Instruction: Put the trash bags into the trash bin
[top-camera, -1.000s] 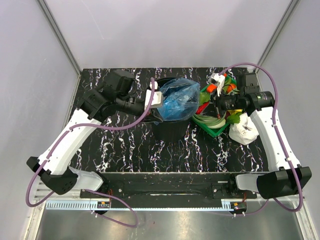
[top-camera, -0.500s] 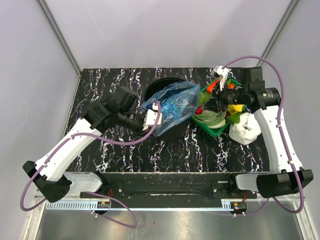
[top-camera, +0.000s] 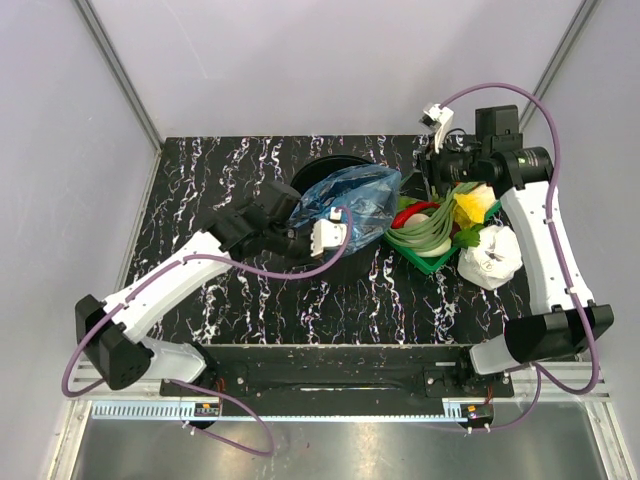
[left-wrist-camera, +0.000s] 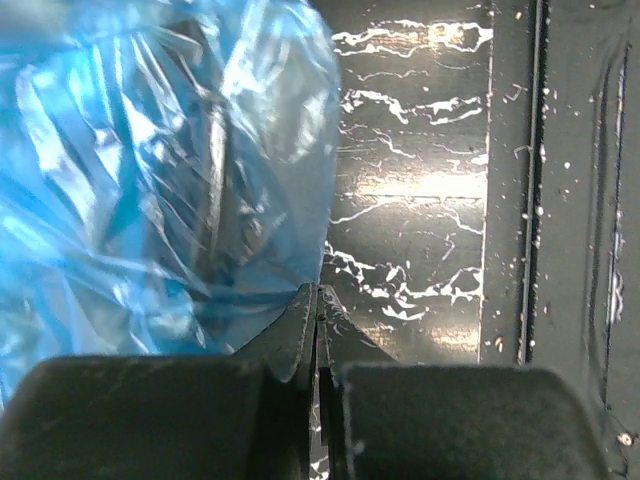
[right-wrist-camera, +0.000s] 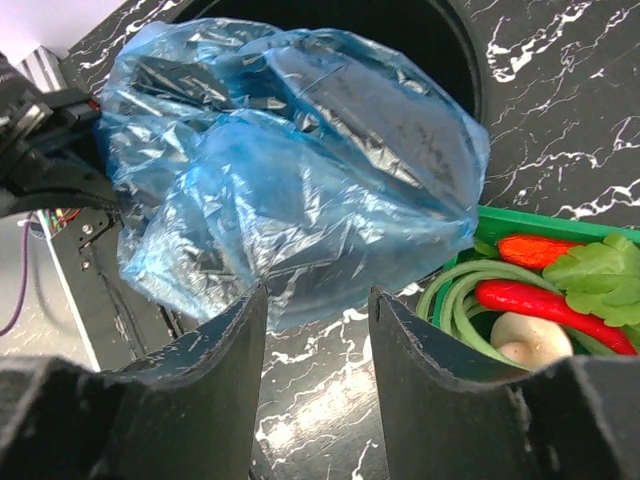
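Note:
A wrinkly translucent blue trash bag (top-camera: 347, 199) lies spread over the mouth of the black trash bin (top-camera: 318, 171), hiding most of its opening. My left gripper (top-camera: 340, 238) is at the bin's near side, shut on the bag's lower edge; in the left wrist view the film (left-wrist-camera: 150, 170) runs down into the closed tips (left-wrist-camera: 318, 292). My right gripper (top-camera: 427, 176) hangs at the back right above the tray, open. In the right wrist view its fingers (right-wrist-camera: 315, 300) stand apart, short of the bag (right-wrist-camera: 300, 170), with nothing between them. The bin's dark opening (right-wrist-camera: 430, 40) shows behind the bag.
A green tray (top-camera: 432, 263) of vegetables sits right of the bin, touching the bag's right side; its rim (right-wrist-camera: 520, 222) shows in the right wrist view. A white wrinkly plastic lump (top-camera: 490, 258) lies right of the tray. Grey walls enclose the marbled black table (top-camera: 200, 180).
The right gripper opened and drew back toward the far right. The left gripper, still shut on the bag, moved toward the near side of the bin, dragging the film along.

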